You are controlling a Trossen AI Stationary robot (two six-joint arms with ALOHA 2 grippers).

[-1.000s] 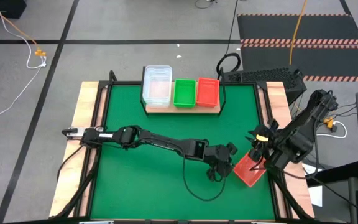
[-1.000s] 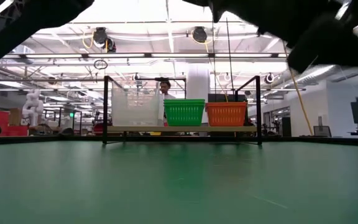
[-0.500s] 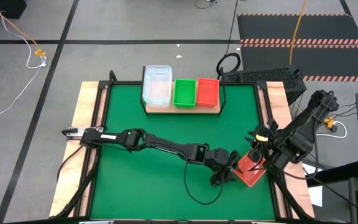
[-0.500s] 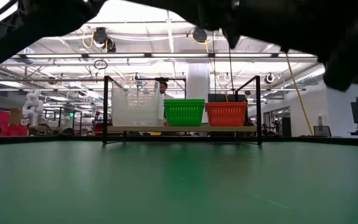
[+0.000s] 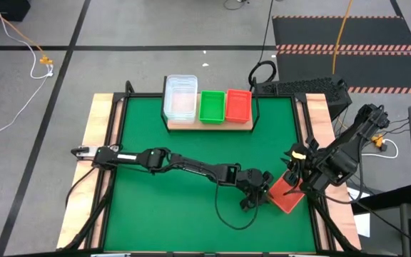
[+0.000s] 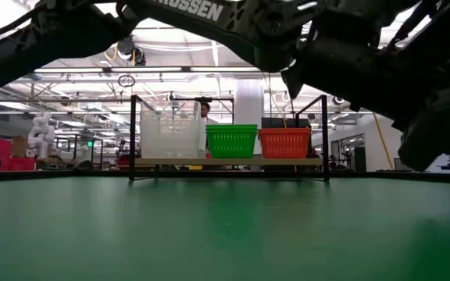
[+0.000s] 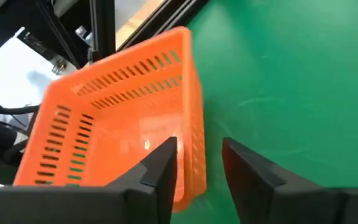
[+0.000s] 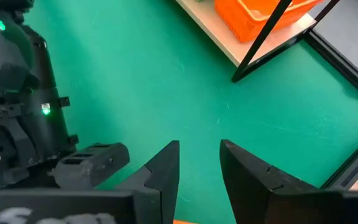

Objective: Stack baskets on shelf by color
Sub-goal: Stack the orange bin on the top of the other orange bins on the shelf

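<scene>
Red-orange basket (image 5: 285, 193) lay skewed at the mat's near-right corner, long axis diagonal to the table edges. Left gripper (image 7: 199, 163) straddled its side wall, fingers narrowly apart. Right gripper (image 8: 199, 163) narrowly parted, empty.

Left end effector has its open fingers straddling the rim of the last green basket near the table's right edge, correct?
Not green: that basket is red-orange, as the left wrist view shows. The left end effector does have its open fingers straddling the basket's rim near the table's right edge.
</scene>
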